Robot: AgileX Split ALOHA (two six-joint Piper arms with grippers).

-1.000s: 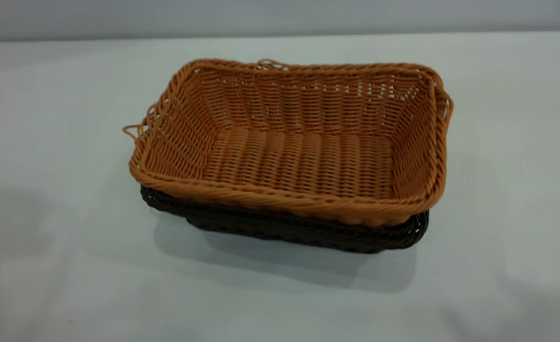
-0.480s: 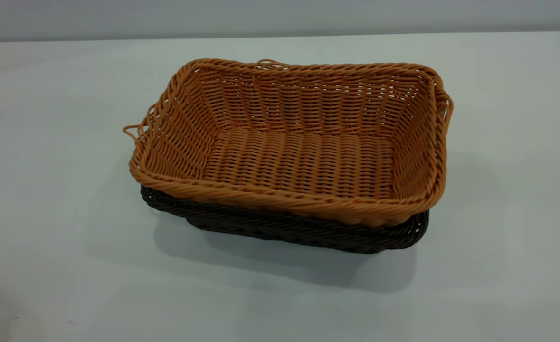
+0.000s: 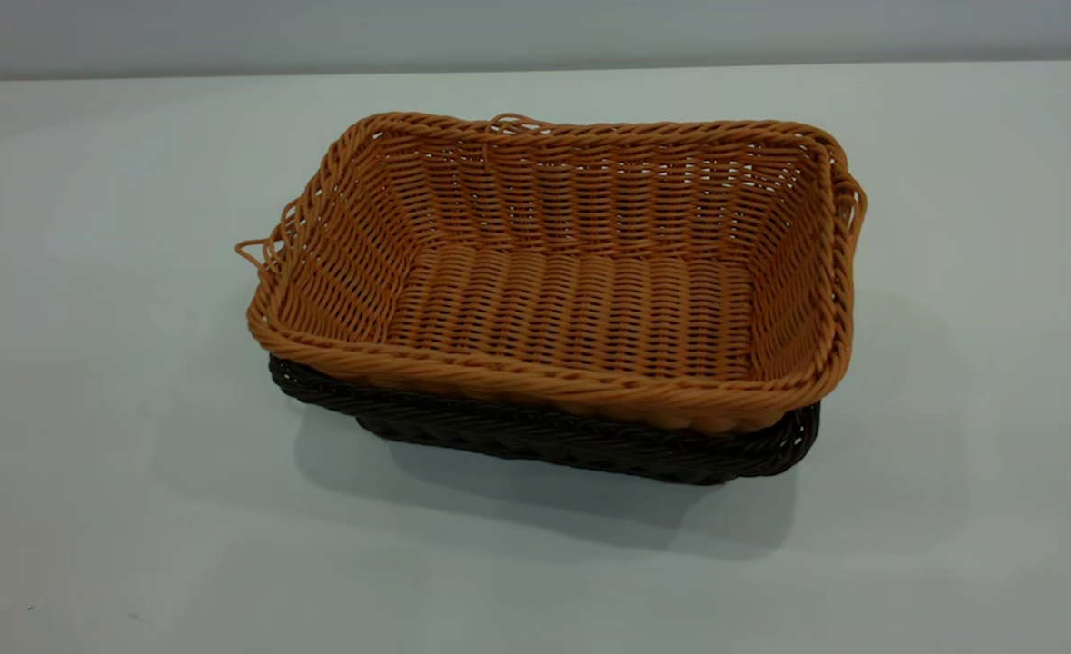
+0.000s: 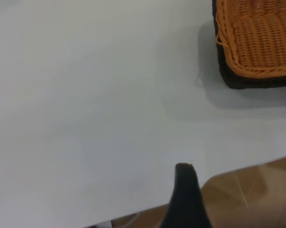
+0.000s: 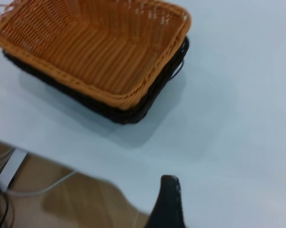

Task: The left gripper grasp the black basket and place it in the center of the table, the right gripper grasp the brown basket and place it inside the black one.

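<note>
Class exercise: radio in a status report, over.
Left gripper, right gripper off the baskets. Brown basket nested in black basket on table. Nothing obstructing.

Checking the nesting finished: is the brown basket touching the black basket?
Touching. The exterior view shows the brown basket seated inside the black basket, rim on rim with no gap.

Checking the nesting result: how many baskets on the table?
2. The brown basket sits nested inside the black basket, near the middle of the table. Only the black one's rim and lower wall show beneath it. Nothing else is visible there.
</note>
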